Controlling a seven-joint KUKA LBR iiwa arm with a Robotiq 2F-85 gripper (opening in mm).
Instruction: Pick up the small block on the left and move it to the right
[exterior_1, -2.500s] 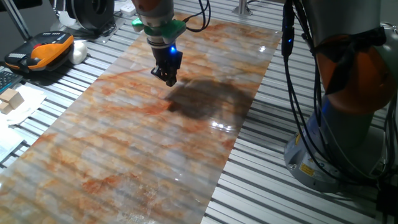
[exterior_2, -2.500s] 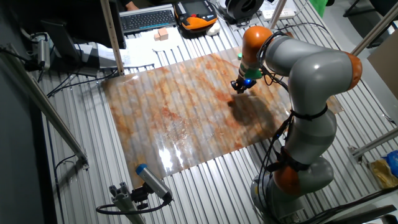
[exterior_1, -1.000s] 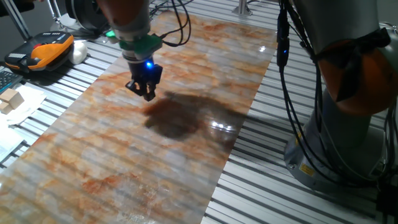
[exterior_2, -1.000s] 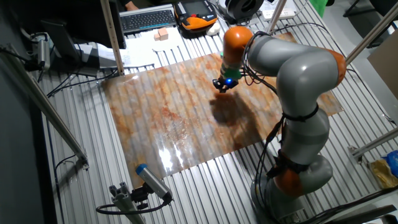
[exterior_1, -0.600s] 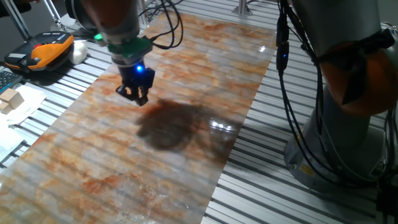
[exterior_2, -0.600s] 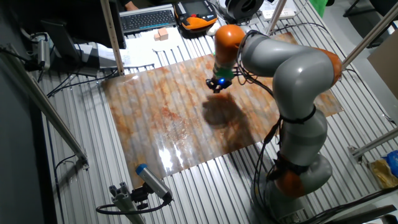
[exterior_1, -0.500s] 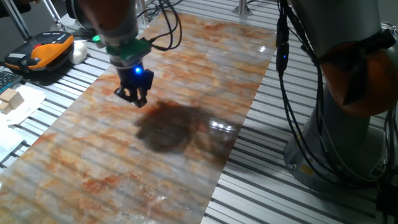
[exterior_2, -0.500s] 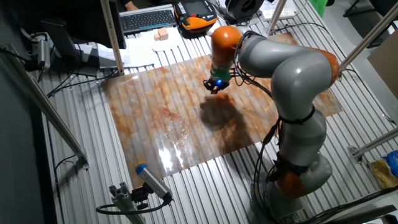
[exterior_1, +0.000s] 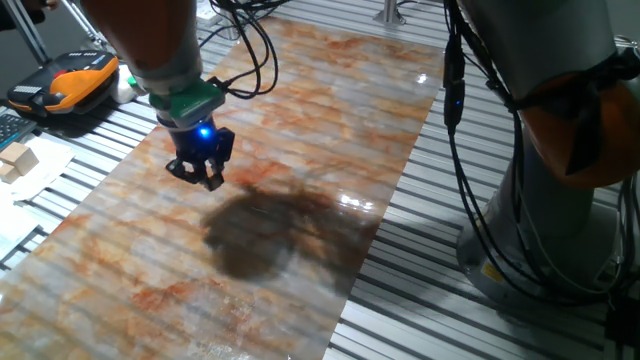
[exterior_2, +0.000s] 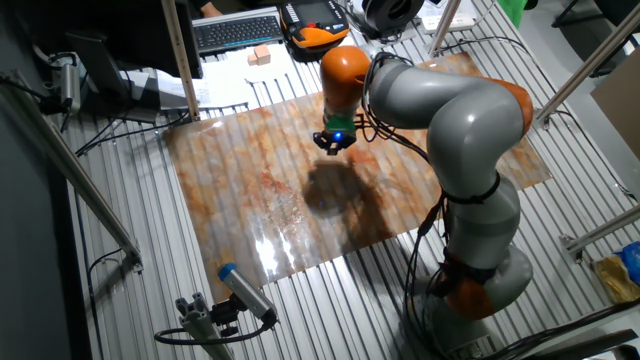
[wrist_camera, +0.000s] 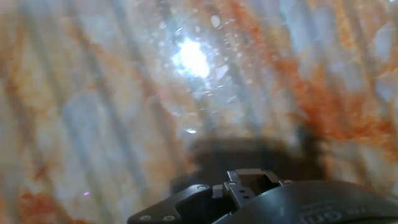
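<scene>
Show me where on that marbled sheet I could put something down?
Most of the sheet is bare: the whole near end in front of the gripper, and the far end behind it. Crowded spots lie off the sheet, by the blocks and keyboard.

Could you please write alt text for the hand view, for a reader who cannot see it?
A blurred close-up of a glossy, marble-patterned sheet in orange, grey and cream, with a bright glare spot near the top centre. The dark body of the gripper fills the bottom edge, its shadow on the sheet just above. No block is visible.
</scene>
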